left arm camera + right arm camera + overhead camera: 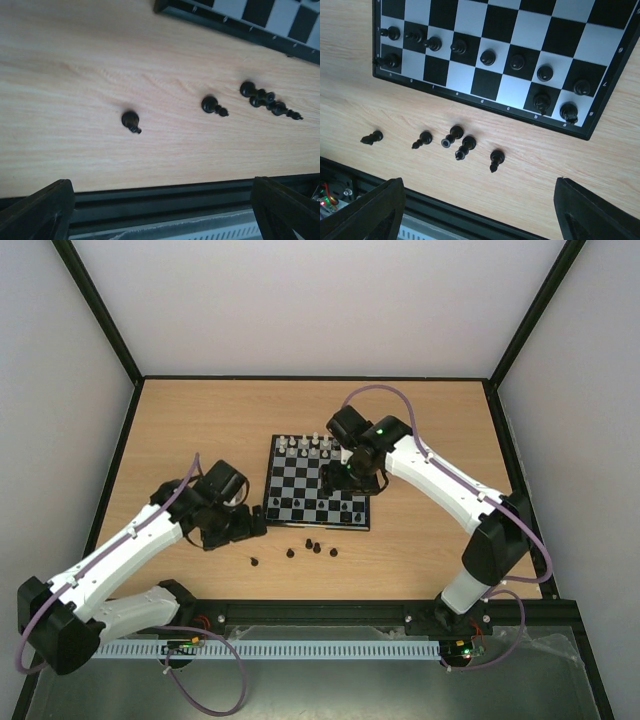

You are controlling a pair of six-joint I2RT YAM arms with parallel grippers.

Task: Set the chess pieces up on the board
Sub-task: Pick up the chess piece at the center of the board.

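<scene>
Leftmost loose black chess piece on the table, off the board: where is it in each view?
Top external: the small black chess piece sits lower centre-left, apart from the others.
Left wrist: left of centre, alone.
Right wrist: far left, lower half.
Shared landmark: the near dark border of the black-and-white checkered board, up and right of the piece in every view.

light wood-grain tabletop (pixel 200 420), lighting looks soft and even across it. plain white panels (pixel 320 300) box it in at the back and on both sides, with black frame bars (pixel 100 310) running up the corners. black rail (pixel 320 611) along the near edge, then a white slotted strip (pixel 330 650) and some crinkly clear plastic sheet (pixel 540 680) below that
</scene>
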